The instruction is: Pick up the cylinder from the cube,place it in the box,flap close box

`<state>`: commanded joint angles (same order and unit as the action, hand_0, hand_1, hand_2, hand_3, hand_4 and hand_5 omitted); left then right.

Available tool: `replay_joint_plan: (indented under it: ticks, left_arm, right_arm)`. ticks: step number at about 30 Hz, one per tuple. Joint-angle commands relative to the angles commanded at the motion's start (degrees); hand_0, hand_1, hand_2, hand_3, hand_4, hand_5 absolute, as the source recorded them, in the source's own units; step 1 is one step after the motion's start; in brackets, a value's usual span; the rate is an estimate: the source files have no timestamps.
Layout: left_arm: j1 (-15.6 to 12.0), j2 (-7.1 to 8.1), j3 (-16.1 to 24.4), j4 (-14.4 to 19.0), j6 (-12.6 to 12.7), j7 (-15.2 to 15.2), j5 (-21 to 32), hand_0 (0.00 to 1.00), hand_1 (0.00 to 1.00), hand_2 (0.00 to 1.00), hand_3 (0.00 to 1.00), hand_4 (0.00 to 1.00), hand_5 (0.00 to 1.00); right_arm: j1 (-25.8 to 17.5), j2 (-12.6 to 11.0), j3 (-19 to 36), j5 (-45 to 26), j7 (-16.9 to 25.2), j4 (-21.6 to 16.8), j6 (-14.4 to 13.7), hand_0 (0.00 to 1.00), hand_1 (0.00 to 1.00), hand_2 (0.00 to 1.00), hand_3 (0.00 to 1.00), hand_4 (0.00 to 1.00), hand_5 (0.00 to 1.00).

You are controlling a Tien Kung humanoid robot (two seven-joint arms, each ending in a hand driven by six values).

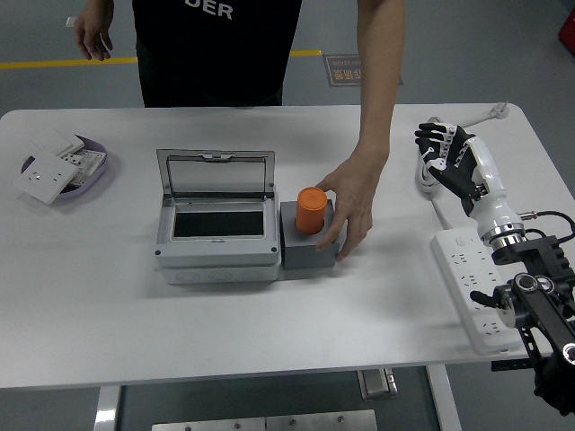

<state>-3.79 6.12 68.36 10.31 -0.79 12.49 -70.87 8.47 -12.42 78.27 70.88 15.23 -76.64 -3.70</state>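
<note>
An orange cylinder stands upright in the hole of the dark grey cube at the table's middle. A person's hand rests against the cube's right side, next to the cylinder. The grey box sits just left of the cube, its clear lid raised at the back and its dark inside empty. My right hand hovers at the right side of the table, fingers spread, holding nothing, well away from the cube. My left arm is out of view.
A white power strip and its cable lie at the right edge beneath my right arm. A purple dish with white wall sockets sits at the far left. The person stands at the table's far side.
</note>
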Motion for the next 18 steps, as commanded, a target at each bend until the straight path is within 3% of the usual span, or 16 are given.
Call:
replay_joint_plan:
  ticks: [18]
  left_arm:
    - [0.31, 0.81, -0.12, 0.00, -0.16, 0.55, 0.15, 0.602, 0.580, 0.591, 0.583, 0.642, 0.199]
  right_arm:
    - [0.67, -0.12, -0.83, -0.86, 0.31, 0.55, -0.24, 0.775, 0.706, 0.688, 0.653, 0.627, 0.292]
